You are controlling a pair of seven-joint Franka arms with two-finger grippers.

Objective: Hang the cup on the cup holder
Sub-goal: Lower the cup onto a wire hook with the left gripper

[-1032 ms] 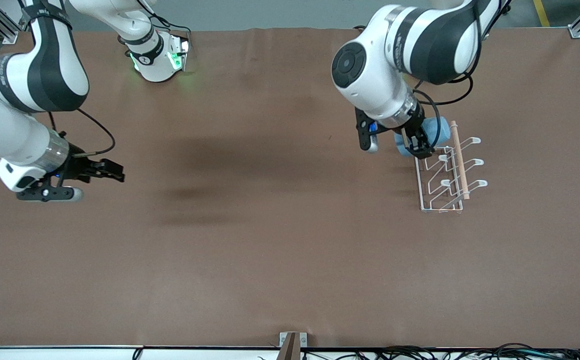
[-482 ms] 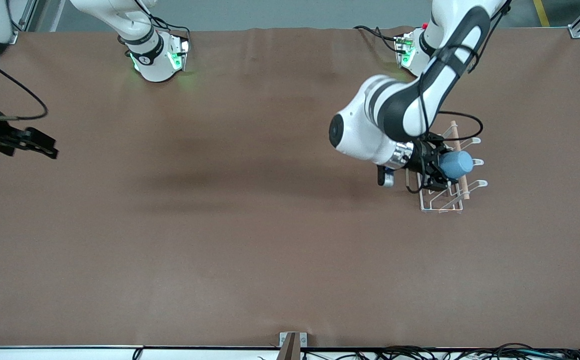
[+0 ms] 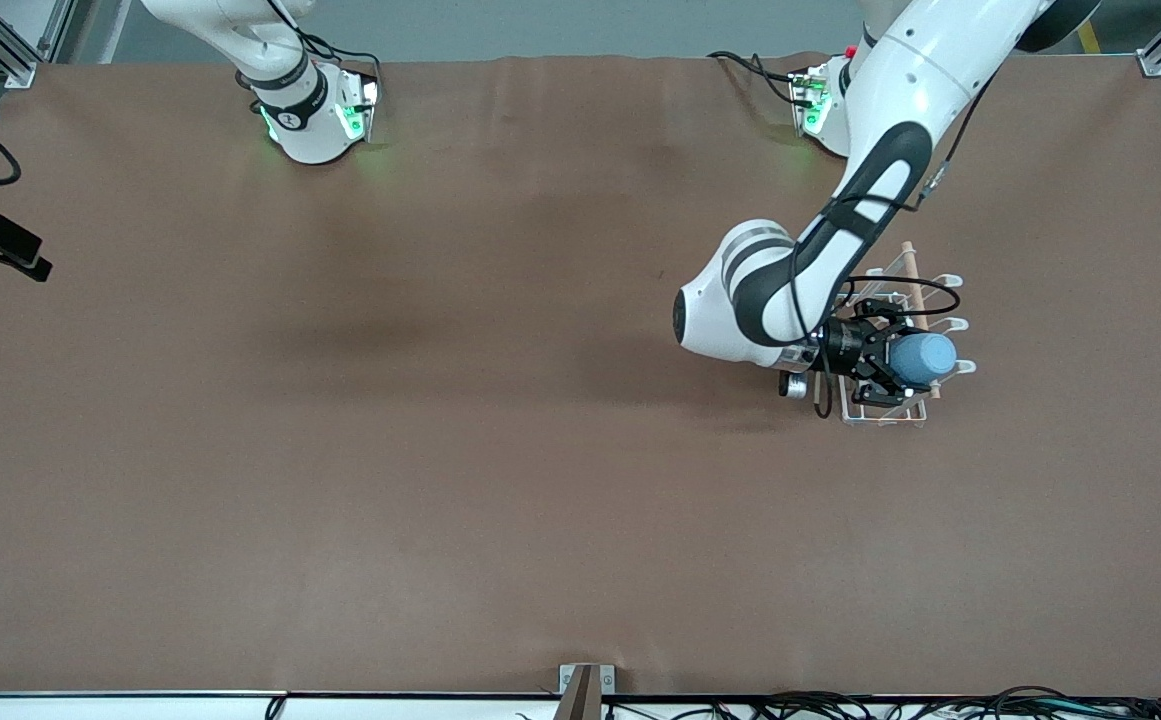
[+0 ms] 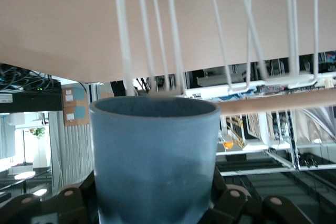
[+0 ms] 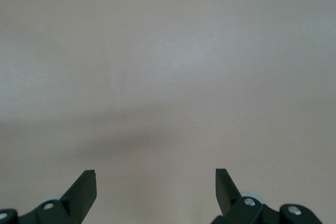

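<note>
Carried nearer, cup in left hand overlaps cup holder.

A broad brown counter is covered edge to edge by a matte sheet; only a white wire rack is seen standing on it, toward the left arm's end; faint shadows are cast mid-counter.

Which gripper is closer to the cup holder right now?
Left. The left gripper is over the cup holder, shut on the cup. The right gripper waits, open, at the right arm's end of the table.
</note>
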